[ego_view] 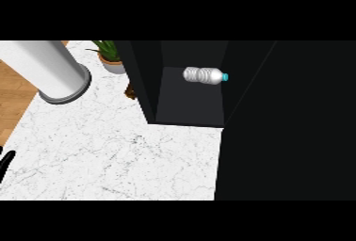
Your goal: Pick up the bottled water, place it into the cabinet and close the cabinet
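The bottle [206,76] lies on its side inside the open cabinet [188,106] at 12 o'clock. Bare marble bench [118,160] spreads toward 8 o'clock. At 9 o'clock only the left robot hand [5,160] tips show; its state I cannot tell.

**One head camera, looking steeply down**

I have a single view, from the robot's head, aimed steeply down onto the marble tabletop [104,155]. The cabinet [292,117] sits close to the lens and fills the right half; I look down into its open compartment at upper centre. Wooden floor [17,94] shows beyond the tabletop's left edge. A white cylinder [52,66] and a potted plant [110,56] mark the far side.
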Motion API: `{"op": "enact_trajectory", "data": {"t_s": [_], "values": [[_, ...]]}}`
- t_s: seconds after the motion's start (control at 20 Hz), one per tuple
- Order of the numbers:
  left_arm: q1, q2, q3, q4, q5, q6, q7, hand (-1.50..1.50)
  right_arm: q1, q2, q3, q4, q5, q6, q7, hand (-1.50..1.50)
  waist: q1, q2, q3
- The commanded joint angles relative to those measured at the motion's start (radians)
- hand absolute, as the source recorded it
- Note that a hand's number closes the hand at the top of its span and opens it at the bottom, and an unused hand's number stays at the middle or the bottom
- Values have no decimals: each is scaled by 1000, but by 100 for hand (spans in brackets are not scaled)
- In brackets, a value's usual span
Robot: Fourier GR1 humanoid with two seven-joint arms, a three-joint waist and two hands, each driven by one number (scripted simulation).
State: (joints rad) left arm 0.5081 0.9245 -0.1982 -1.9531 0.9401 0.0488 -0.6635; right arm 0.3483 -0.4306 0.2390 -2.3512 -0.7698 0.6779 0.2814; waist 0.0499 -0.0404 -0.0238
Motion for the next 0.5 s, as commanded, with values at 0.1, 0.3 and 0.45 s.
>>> {"op": "enact_trajectory", "data": {"t_s": [0.1,0.3,0.45], "values": [[47,42,53,-1,28,-55,-6,-150,-129,31,88,-160,140,-158,122,150,26,0,-1],[69,48,80,5,41,-86,-21,-150,-246,88,168,-122,164,-258,172,150,28,2,1],[93,58,91,17,38,-111,-29,-150,-341,141,223,-84,171,-334,204,150,37,2,1]]}}
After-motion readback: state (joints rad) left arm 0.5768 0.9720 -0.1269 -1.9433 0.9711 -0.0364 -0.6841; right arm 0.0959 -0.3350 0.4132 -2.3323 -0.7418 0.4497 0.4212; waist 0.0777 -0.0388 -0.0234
